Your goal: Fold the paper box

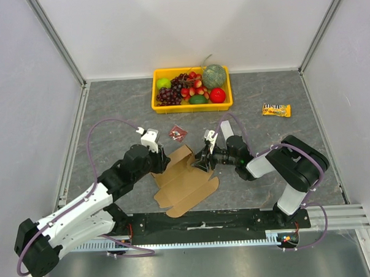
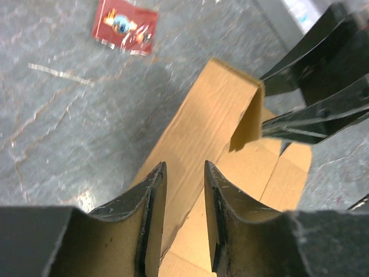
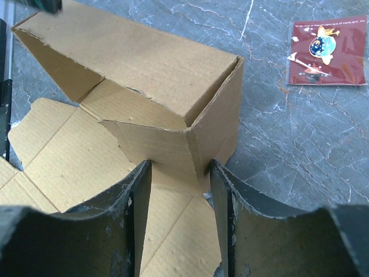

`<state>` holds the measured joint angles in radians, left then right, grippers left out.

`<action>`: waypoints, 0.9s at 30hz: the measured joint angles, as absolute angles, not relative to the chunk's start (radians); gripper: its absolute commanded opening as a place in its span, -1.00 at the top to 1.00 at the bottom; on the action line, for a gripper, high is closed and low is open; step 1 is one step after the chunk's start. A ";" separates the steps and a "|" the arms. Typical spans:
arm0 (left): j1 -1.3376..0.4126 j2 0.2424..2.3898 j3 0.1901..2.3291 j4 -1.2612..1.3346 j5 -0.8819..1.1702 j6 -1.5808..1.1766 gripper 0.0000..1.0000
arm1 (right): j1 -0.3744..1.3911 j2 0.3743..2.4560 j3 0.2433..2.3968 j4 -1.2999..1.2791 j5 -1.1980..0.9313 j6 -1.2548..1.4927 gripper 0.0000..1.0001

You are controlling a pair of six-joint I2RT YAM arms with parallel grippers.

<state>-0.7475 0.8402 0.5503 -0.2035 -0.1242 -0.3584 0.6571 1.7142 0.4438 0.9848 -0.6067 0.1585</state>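
box [image 1: 185, 178]: matt brown corrugated card, rough ragged edges. table [image 1: 110, 111]: grey marbled, slight sheen. tray [image 1: 192, 107] at 12: glossy yellow plastic. packet [image 1: 177, 133]: shiny red foil.

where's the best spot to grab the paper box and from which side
Probably the free top edge of the raised wall of the paper box, from above: it stands thin off the table, so it can be pinched across; the remaining flaps lie flat.

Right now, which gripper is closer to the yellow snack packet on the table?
Right. The right gripper is at the paper box's right end, with the yellow snack packet farther back and to its right; the left gripper is at the box's left side, farther away.
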 measured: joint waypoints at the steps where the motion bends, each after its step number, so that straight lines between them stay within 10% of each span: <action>1: -0.748 0.834 0.536 -0.214 -0.132 -0.364 0.17 | 0.657 1.714 0.446 0.984 -0.610 0.157 -0.05; 27: -0.748 0.804 0.477 -0.257 -0.167 -0.393 0.12 | 0.718 1.769 0.529 0.972 -0.658 0.156 -0.12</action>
<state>-0.7475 0.8043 0.4770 -0.2565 -0.1665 -0.3931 0.7177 1.7687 0.5289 0.9718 -0.6579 0.1562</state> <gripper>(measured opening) 0.438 0.557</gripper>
